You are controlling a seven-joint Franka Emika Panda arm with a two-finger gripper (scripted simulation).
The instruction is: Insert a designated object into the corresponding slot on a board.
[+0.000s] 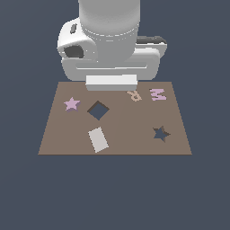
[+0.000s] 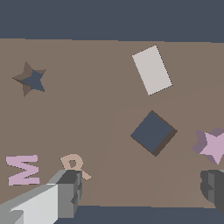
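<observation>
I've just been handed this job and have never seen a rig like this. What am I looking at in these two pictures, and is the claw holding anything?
These are simulator renders of one robot arm. The exterior view looks at the scene from off the arm; the wrist view looks down from a camera on the arm's wrist, past the claw. Its two fingers stand wide apart with nothing between them, so it is open and holds nothing. Below lies a brown board with two dark holes: a star slot and a square hole. Loose on the board is a pale pink star; a whitish tile, a pink letter M and a tan letter R sit in their slots.
</observation>
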